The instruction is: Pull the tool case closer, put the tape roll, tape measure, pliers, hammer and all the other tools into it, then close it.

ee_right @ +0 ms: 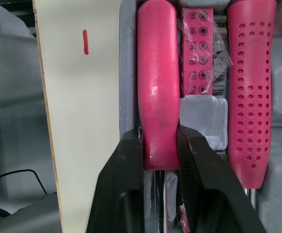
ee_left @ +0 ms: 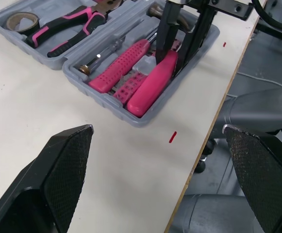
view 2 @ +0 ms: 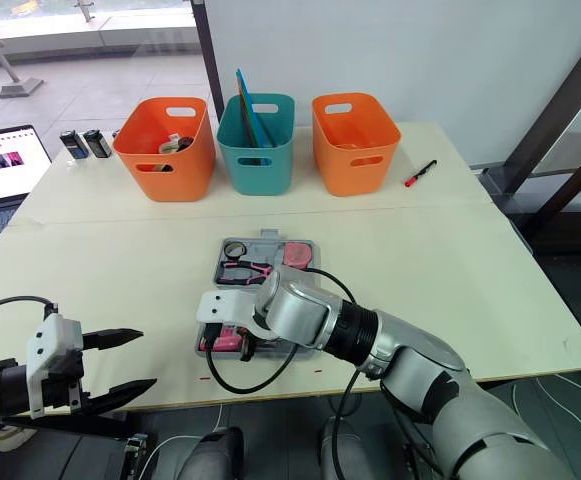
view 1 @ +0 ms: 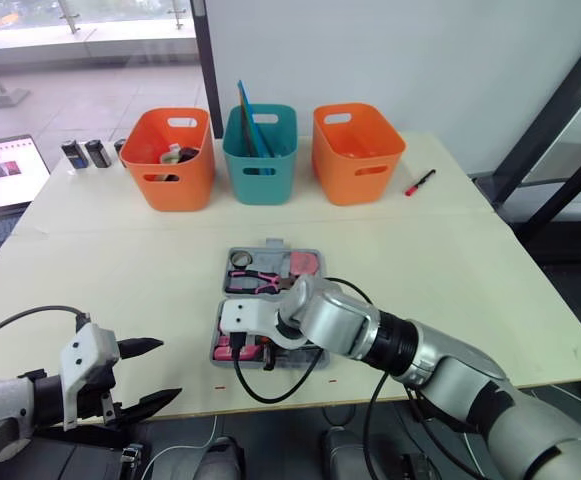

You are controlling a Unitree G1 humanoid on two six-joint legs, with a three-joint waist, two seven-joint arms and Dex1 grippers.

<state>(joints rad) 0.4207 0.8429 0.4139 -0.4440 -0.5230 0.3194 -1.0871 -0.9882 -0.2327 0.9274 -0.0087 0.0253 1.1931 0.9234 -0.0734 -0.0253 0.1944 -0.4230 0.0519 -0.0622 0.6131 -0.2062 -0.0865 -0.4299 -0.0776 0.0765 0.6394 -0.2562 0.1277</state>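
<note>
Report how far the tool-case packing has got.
Done: the open tool case sits near the table's front edge, with pliers and tape roll in its far half and a dotted pink screwdriver in the near half. In hand: the right tool is shut on a smooth pink handle lying in the case. Remaining: release it and close the lid; the left tool hangs open, idle.

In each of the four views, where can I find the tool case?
Left eye: tool case, open, middle of the table, partly under the right hand.
Right eye: same place.
Left wrist: ahead of the open left hand.
Right wrist: its grey wall beside the table edge.
Shared landmark: smooth pink handle, gripped by the right hand.
</note>
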